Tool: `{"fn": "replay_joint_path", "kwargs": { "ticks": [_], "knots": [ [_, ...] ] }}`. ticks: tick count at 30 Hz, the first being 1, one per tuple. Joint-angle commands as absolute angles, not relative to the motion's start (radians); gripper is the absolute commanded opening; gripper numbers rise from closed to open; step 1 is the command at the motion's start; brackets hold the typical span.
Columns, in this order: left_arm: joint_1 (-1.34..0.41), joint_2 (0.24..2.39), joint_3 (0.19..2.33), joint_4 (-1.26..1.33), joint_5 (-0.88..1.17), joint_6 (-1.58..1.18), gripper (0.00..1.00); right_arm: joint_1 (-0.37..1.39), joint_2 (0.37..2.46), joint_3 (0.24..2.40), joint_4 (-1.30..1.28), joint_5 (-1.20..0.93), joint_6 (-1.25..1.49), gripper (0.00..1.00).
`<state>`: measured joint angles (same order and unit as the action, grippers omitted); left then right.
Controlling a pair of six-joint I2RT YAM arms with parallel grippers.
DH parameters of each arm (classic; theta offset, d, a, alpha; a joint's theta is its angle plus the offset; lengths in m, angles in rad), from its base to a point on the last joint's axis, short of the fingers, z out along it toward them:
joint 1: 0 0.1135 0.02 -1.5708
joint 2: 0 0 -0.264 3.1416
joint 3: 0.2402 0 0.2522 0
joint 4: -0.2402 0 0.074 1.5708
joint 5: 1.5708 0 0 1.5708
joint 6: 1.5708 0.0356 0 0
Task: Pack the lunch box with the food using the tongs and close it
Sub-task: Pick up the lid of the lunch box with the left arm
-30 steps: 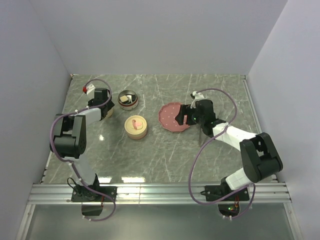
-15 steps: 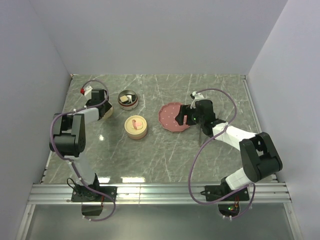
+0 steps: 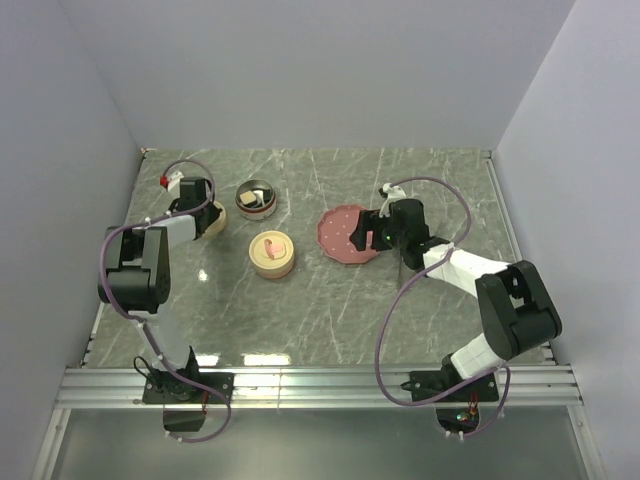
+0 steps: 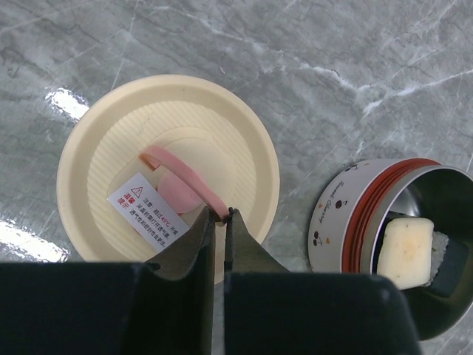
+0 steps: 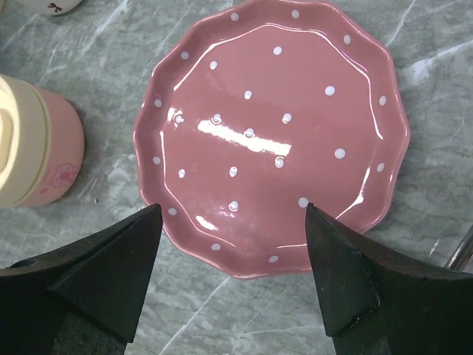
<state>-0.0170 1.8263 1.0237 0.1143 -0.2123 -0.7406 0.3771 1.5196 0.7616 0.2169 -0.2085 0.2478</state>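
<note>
**One gripper clenched on the lid strap, the other spread over the plate**

Some of the food point(image 4: 405, 250) already sits in the lunch box point(image 4: 334, 216), at the lower right of the left wrist view. A pale yellow-white block lies on top. Just beside it are a strip of white rice grain and a dark piece, both partly hidden by the pale block. The lunch box is a round tin, uncovered, with a white side printed with small marks, a red band at the rim and a bare metal inside.

Left of it, near but not touching, the round cream lid point(image 4: 111, 148) lies flat on the grey marble table point(image 4: 332, 74). It carries a white warning sticker and a pink strap point(image 4: 157, 154) arching over its middle. The left gripper point(image 4: 222, 216) is pressed shut, with the strap's near end caught between its tips.

The right gripper point(image 5: 233, 209) hangs with its jaws wide apart and holds nothing. Its two dark fingers frame the lower half of a pink scalloped plate point(image 5: 325, 148) with white dots. A cream-and-pink pot point(image 5: 44, 155) stands at the left edge of that view. At the lower right edge, a thin grey sliver of the tongs point(image 5: 460, 251) lies on the table beside the plate.
</note>
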Motion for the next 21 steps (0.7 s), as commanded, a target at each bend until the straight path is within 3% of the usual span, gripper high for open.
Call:
{"fn": "replay_joint_path", "kwargs": {
  "ticks": [1, 21],
  "knots": [
    [-0.015, 1.793, 1.022, 0.094, -0.181, -0.709, 0.00, 0.382, 1.528, 0.810, 0.241, -0.219, 0.238, 0.85],
    [-0.109, 1.479, 0.855, 0.150, -0.156, -0.539, 0.00, 0.382, 1.529, 0.808, 0.247, -0.227, 0.252, 0.85]
  ]
}}
